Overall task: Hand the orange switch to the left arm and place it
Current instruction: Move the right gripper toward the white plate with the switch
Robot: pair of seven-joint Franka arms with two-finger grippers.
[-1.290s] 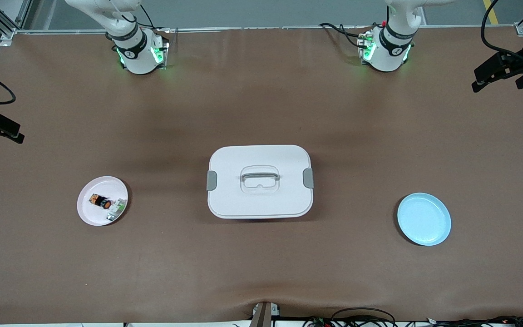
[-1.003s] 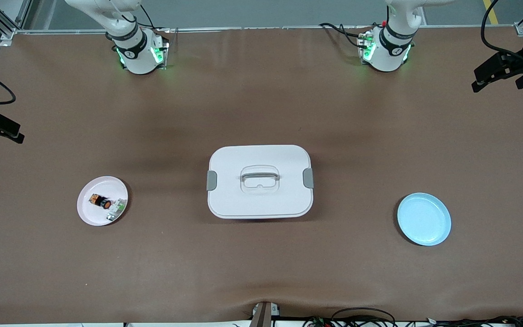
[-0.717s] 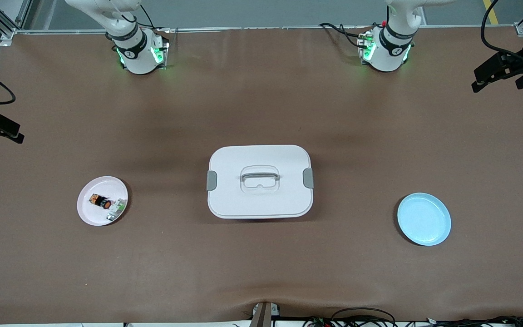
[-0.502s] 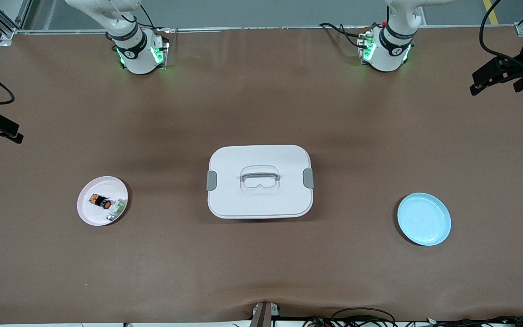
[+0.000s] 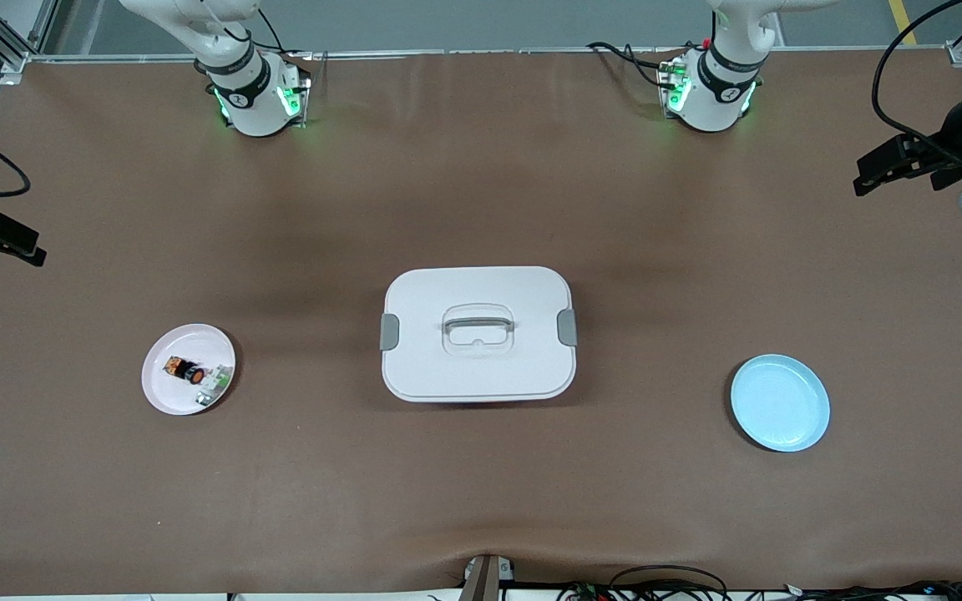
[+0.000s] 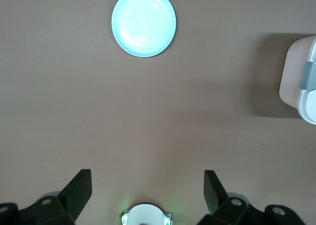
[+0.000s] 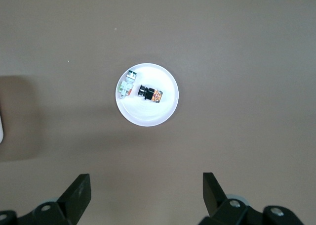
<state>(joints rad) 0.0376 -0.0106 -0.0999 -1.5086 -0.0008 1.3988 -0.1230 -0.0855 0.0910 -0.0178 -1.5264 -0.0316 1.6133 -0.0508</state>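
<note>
Front view: the left gripper (image 5: 865, 179), high over the table's edge at the left arm's end, has swung lower and slightly inward since a second ago, its cable now looping lower; the right gripper (image 5: 26, 250), over the right arm's end of the table, has barely shifted. Nothing on the table has moved. The orange switch (image 5: 184, 370) lies on its side on the pink plate (image 5: 165, 392), beside a small white-and-green part (image 5: 213, 384). The white box (image 5: 478, 333), lid on and grey latches at both ends, sits mid-table between that plate and the empty blue plate (image 5: 780, 402), well apart from both.

Left wrist view: the left gripper's 2 fingers (image 6: 81, 185) stand wide apart with nothing between them, over bare brown table; the blue plate and 1 latched corner of the box show below.

Right wrist view: the right gripper's fingers (image 7: 81, 188) are likewise spread and empty, high above the pink plate, where the switch rests beside the white-and-green part.
</note>
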